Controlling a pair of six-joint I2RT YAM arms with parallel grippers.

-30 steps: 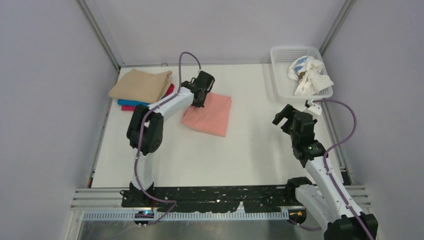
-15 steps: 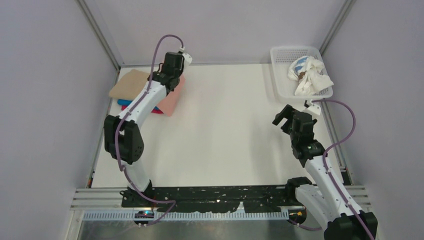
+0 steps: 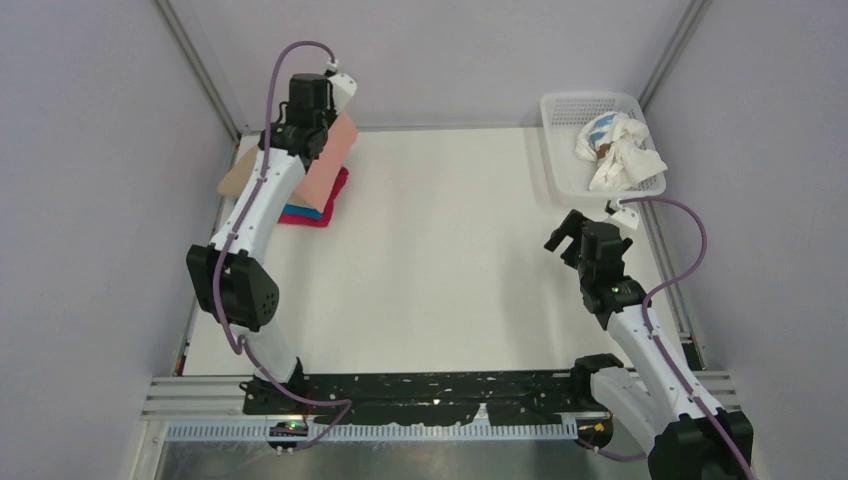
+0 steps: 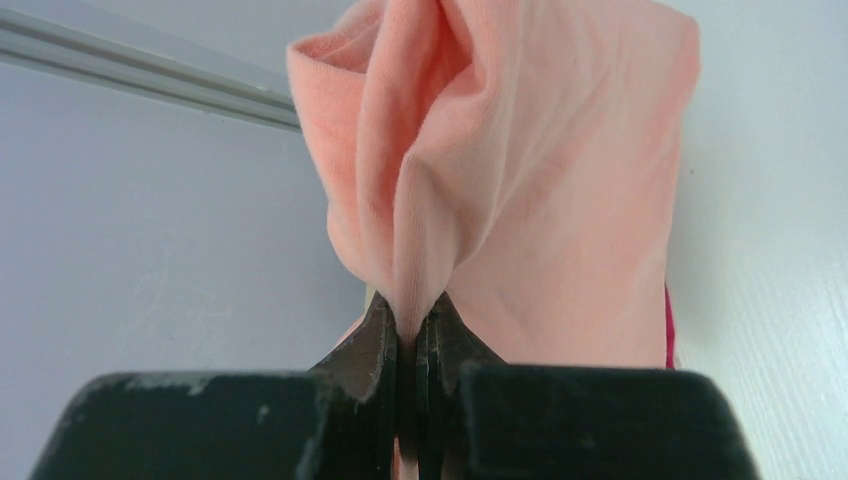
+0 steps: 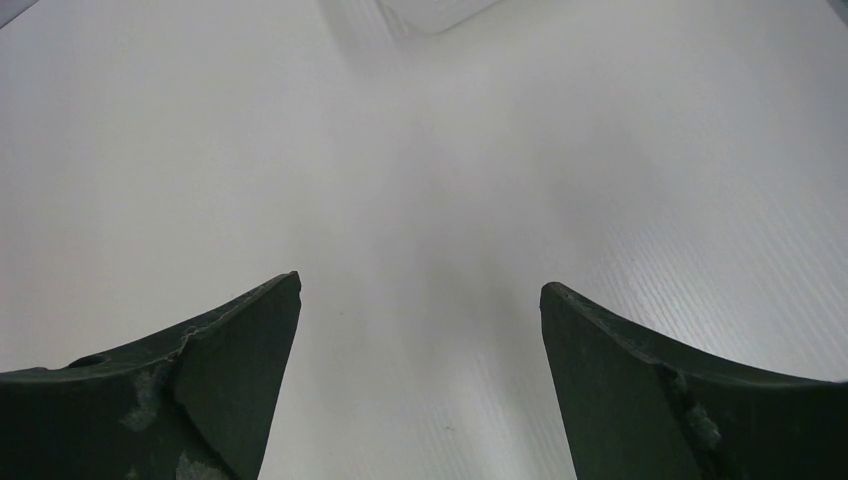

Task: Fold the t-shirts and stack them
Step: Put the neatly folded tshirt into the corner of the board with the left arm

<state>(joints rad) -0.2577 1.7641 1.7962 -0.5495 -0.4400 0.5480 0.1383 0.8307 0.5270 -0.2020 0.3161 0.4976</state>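
Hanging from the left gripper (image 4: 408,322), the folded pink shirt (image 3: 328,165) is over the stack (image 3: 322,218) at ten o'clock on the table (image 3: 450,280). Its lower edge seems to rest on the tan shirt (image 3: 235,180), with blue (image 3: 298,211) and magenta (image 3: 338,190) beneath. Three shirts look done. The fourth is folded but not yet released, and the crumpled cloths (image 3: 620,150) in the basket (image 3: 556,170) at two o'clock may remain. The left jaws are pinched tight on a bunched pink fold. The right gripper (image 3: 566,232), at three o'clock, stands wide apart above bare table, holding nothing.
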